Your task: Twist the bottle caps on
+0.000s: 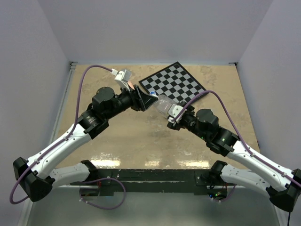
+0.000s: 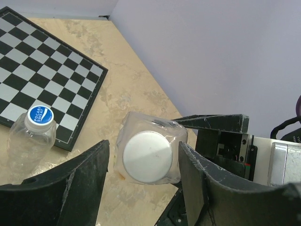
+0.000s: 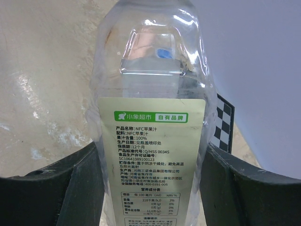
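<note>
At the checkerboard's edge: small bottle (image 2: 30, 141), clear, standing upright on the table (image 2: 131, 80) against the checkerboard (image 2: 47, 70).
Blue cap (image 2: 40, 115): sits on the small bottle's neck, white centre mark facing up.
Large bottle (image 3: 150, 117): held off the table, just beside the checkerboard's near-left side and near the small bottle. Its pale yellowish label (image 3: 153, 160) faces the right wrist camera.
White cap (image 2: 147, 157): sits on the large bottle's mouth, facing the left wrist camera.
Right gripper (image 3: 151, 148): clamped on the large bottle's body, one finger pressed against each side of the label.
Left gripper (image 2: 143, 146): jaws fairly wide open, standing either side of the white cap. A thin gap shows between each finger (image 2: 84, 179) and the cap.
</note>
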Controlling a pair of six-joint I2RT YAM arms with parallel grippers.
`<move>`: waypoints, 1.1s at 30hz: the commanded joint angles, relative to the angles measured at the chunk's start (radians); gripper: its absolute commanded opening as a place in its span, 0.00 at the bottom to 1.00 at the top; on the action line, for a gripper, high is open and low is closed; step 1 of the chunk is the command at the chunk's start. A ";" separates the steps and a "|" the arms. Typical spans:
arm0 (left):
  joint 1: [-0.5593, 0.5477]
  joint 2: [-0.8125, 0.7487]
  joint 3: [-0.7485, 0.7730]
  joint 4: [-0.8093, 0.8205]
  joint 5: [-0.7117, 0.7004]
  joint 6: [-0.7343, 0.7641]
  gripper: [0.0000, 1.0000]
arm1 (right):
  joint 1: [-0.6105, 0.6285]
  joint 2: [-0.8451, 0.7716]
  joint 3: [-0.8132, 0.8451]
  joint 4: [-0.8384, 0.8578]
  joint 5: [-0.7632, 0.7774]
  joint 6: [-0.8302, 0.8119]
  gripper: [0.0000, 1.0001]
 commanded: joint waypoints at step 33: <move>-0.019 -0.036 0.098 -0.154 0.465 0.698 0.00 | 0.014 -0.040 0.133 -0.047 -0.542 0.035 0.00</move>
